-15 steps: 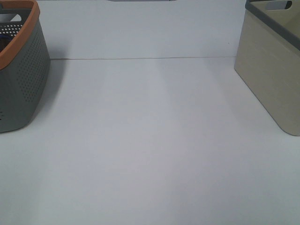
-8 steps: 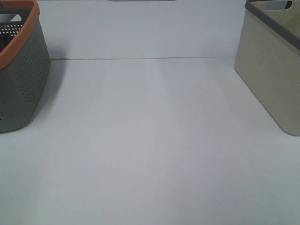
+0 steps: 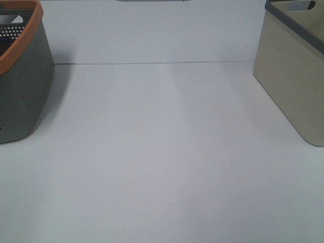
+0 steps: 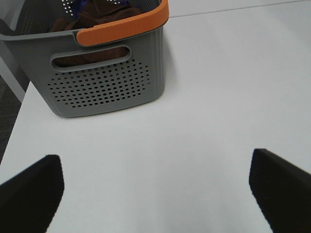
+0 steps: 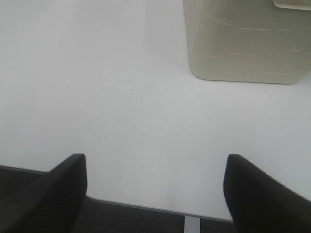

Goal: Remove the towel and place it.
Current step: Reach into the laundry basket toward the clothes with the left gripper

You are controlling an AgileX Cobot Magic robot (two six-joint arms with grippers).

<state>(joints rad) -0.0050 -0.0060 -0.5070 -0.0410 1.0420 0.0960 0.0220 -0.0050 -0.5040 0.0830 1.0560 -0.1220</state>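
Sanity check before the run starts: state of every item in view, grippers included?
grey basket: upright on the table, cloth inside.
towel: bunched inside the grey basket, not yet removed.
beige basket: upright on the table, contents hidden.
left gripper: open, empty, facing the grey basket.
right gripper: open, empty, near the beige basket.

Probably a lab test bench. Bare white table point(image 3: 162, 162), white backdrop point(image 3: 152, 30), grey basket point(image 3: 25, 91) and beige basket point(image 3: 293, 86) at its sides.
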